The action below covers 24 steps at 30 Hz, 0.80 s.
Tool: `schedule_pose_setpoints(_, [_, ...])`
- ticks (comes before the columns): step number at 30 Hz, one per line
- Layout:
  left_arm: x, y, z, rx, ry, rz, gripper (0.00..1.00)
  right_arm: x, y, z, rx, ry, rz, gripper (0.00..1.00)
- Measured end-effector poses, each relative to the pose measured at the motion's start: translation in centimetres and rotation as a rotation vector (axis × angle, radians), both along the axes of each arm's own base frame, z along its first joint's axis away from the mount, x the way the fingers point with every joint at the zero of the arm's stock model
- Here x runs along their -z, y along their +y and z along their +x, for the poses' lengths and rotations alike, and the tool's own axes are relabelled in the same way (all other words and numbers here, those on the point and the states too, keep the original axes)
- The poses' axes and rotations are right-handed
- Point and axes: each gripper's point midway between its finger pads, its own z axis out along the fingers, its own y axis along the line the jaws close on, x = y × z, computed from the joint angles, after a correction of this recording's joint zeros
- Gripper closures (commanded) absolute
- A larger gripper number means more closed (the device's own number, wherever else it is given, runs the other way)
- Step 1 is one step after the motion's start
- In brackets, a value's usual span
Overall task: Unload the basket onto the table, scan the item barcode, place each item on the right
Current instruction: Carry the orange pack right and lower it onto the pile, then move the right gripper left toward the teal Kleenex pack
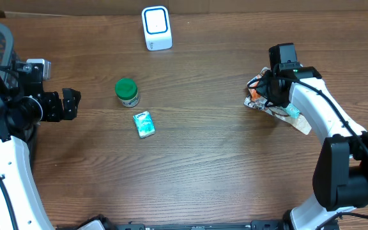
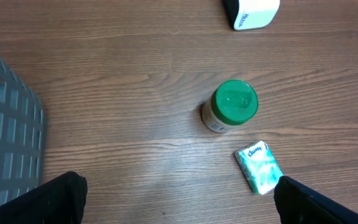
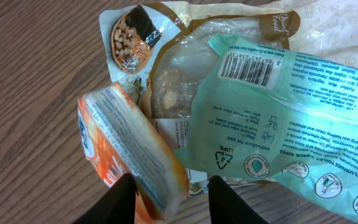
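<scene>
Jaws of the right gripper (image 3: 173, 186) stand partly open, loosely astride the orange packet (image 3: 126, 140), which lies tilted on other packets (image 3: 278, 124) by the tabletop's (image 1: 203, 160) right edge, long axis running away from them.

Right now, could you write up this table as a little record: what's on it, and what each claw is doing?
Scanner: white scanner, far side of the table
Middle: green-lidded jar, tissue pack beside it, not touching
Right side: orange packet, teal wipes pack, snack pouch, overlapping
Barcode: showing on the wipes pack
Left gripper: open, holding nothing
Right gripper: jaws apart, astride the orange packet's end
</scene>
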Motion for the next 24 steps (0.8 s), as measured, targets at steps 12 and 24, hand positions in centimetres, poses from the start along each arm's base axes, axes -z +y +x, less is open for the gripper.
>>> schedule_pose_setpoints(12, [0.0,0.0,0.0,0.0,0.0,0.0,0.01,-5.4,-0.1,-0.4,-0.08,0.056,-0.032,0.53])
schedule_pose_setpoints(24, [0.0,0.0,0.0,0.0,0.0,0.0,0.01,-10.1,4.9,-0.9,-0.258,0.012,0.198,0.51])
